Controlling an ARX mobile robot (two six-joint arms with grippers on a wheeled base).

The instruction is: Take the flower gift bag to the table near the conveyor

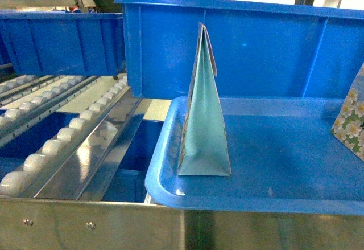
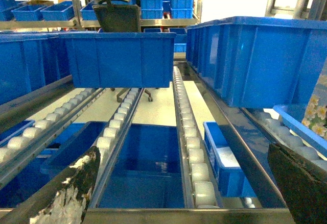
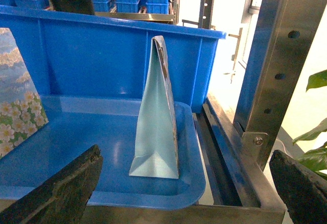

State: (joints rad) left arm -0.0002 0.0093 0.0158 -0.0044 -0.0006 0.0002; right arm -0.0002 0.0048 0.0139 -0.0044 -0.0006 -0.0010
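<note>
The flower gift bag point(image 1: 350, 119) stands in the blue tray point(image 1: 273, 181), right of a folded pale bag point(image 1: 203, 119); the conveyor point(image 1: 62, 142) lies left. Both grippers point(image 2: 179, 193) point(image 3: 184, 193) gape wide, empty.

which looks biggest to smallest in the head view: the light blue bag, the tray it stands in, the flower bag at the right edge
1. blue tray
2. light blue bag
3. flower bag, though the frame edge crops it, so its real size is unsure.

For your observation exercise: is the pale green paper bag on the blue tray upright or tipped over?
Upright: the pale green bag stands on its base in the blue tray.
</note>
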